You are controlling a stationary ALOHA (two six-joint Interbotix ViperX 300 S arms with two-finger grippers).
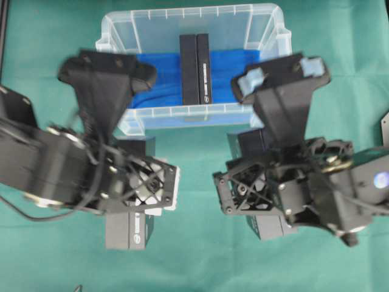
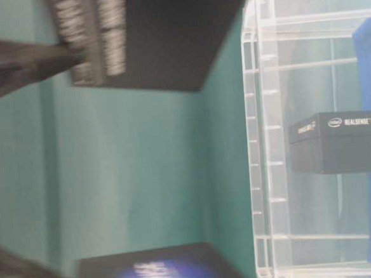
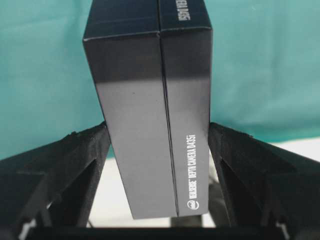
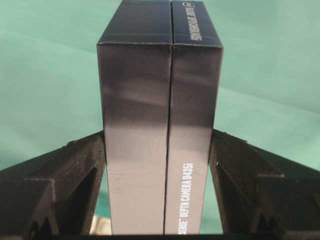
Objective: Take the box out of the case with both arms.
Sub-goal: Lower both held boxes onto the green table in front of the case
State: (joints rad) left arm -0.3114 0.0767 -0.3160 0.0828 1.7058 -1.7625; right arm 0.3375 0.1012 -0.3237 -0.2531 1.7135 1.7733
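A black box (image 1: 194, 68) stands in the clear case (image 1: 121, 27).

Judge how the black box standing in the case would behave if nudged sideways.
The black box shows only a narrow top face from overhead and stands on the soft blue liner, so it would probably tip easily. Its flat faces and crisp edges suggest stiff cardboard that is unlikely to roll.

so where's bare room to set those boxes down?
Free: green cloth between the two arms in front of the case, and blue liner either side of the box left inside. Crowded: under each arm, where boxes sit between jaws.
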